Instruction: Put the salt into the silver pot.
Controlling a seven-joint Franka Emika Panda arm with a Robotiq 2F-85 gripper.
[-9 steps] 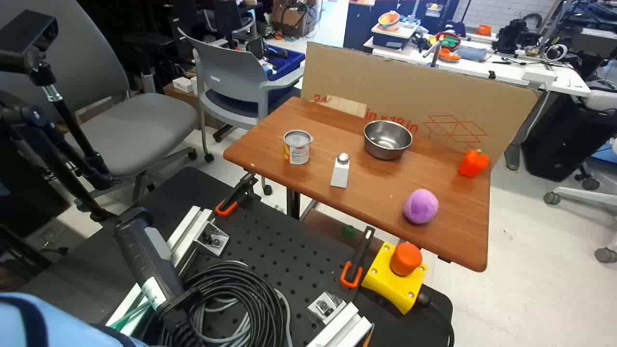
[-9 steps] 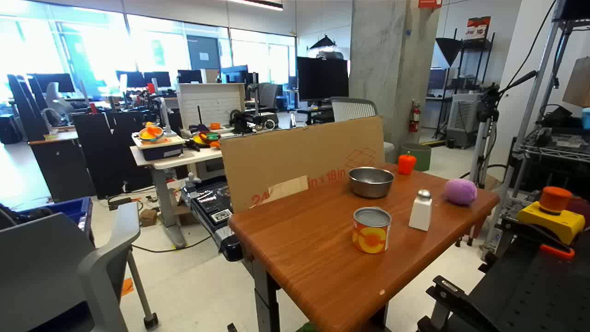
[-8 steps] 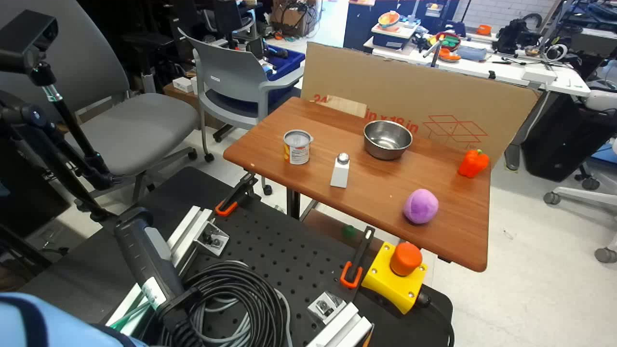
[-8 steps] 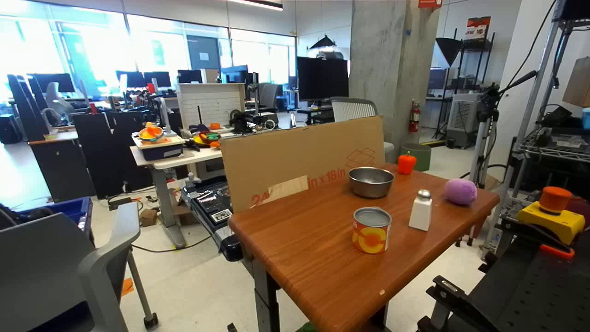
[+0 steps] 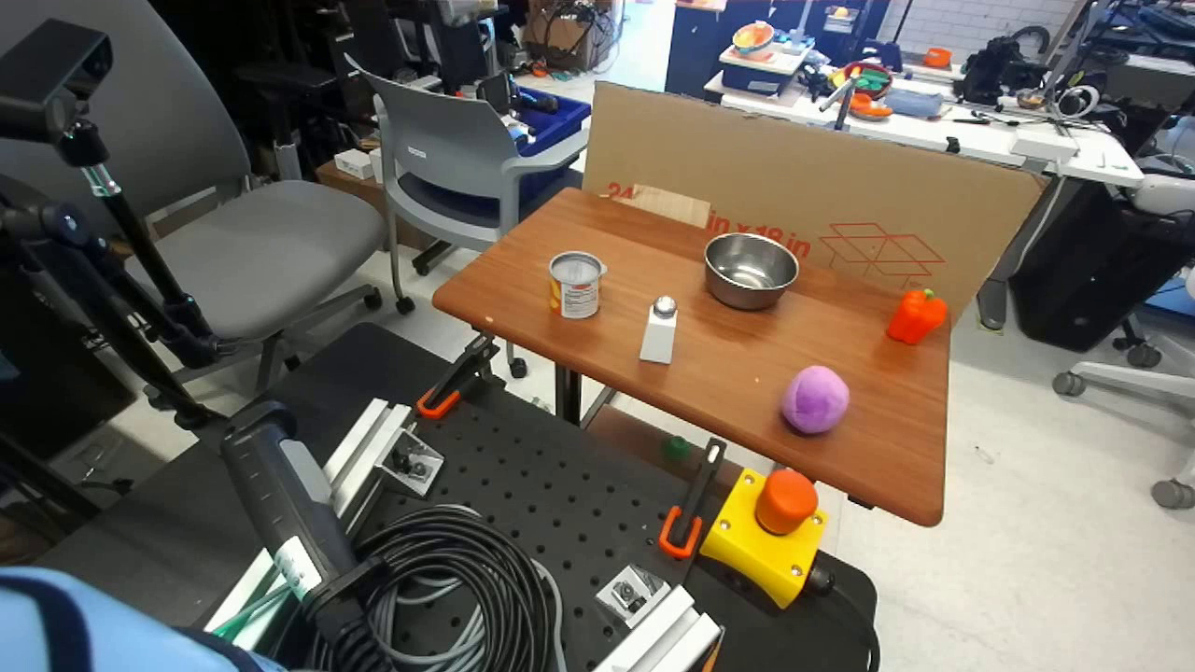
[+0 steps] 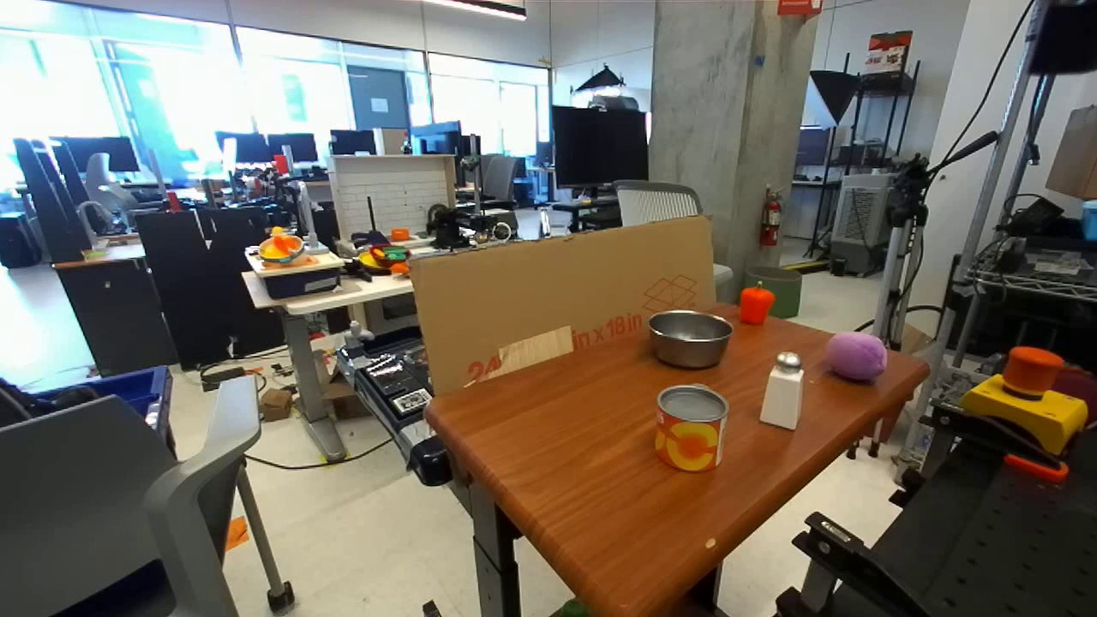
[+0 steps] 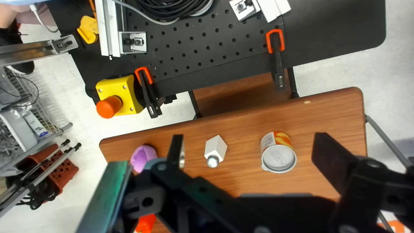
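The salt (image 5: 659, 334) is a white tapered shaker with a shiny grey top. It stands upright on the brown table and also shows in an exterior view (image 6: 782, 396). The silver pot (image 5: 751, 273) stands behind it, near the cardboard, and shows in an exterior view (image 6: 690, 341) too. I see nothing in the pot. In the wrist view my gripper (image 7: 250, 137) is open and empty, its fingers (image 7: 333, 158) wide apart. The salt (image 7: 215, 149) appears between them, nearer the left finger, below and apart. The pot is hidden in the wrist view. Neither exterior view clearly shows the gripper.
An orange-labelled can (image 7: 278, 155) stands beside the salt. A purple ball (image 5: 815, 399) and an orange pepper (image 5: 917, 316) are on the table (image 5: 868, 448). A cardboard sheet (image 5: 775, 168) stands along its far edge. A yellow-and-orange button box (image 5: 767, 532) and clamps (image 5: 689, 499) edge the black bench.
The salt, pot and other table objects have not moved. A dark shape at the upper right edge of an exterior view now reaches lower; I cannot tell what it is.
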